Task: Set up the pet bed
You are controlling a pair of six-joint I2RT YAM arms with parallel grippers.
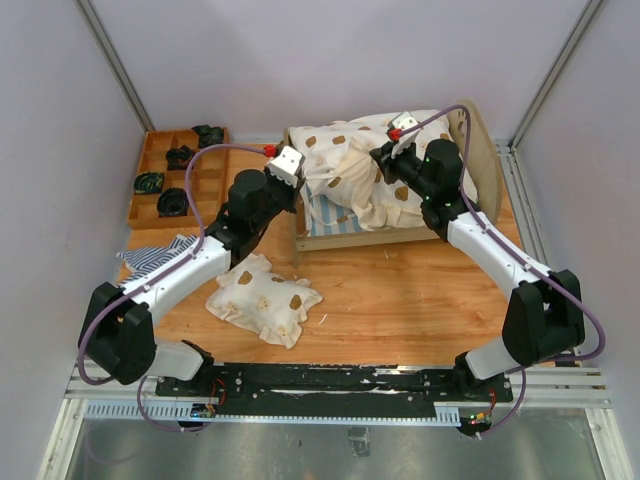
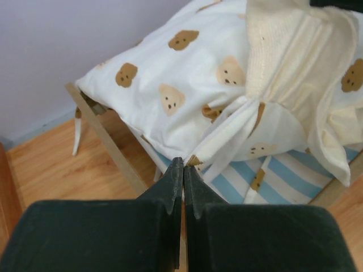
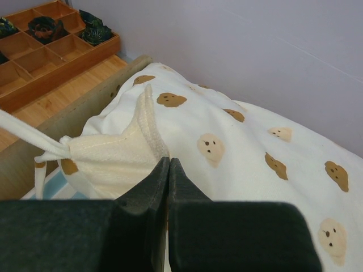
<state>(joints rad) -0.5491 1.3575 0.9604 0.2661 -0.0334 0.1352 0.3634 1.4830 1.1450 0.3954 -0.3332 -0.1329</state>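
The pet bed (image 1: pixel 487 150), a light plywood frame with an arched headboard on the right, stands at the back of the table. Its blue-and-white striped mattress (image 1: pixel 322 215) shows at the near left corner. A cream bear-print quilt (image 1: pixel 345 170) lies bunched on top. My left gripper (image 1: pixel 300 180) is shut at the quilt's left corner. In the left wrist view its tips (image 2: pixel 183 160) pinch the end of a thin cream strap above the mattress (image 2: pixel 283 181). My right gripper (image 1: pixel 380 158) is shut on the quilt's ruffled edge, seen at its tips (image 3: pixel 169 160) in the right wrist view.
A brown compartment tray (image 1: pixel 205 190) with dark objects sits at the back left. A bear-print pillow (image 1: pixel 262 298) lies on the wooden table in front of the bed. A striped cloth (image 1: pixel 155 255) lies at the left under my left arm. Purple walls enclose the table.
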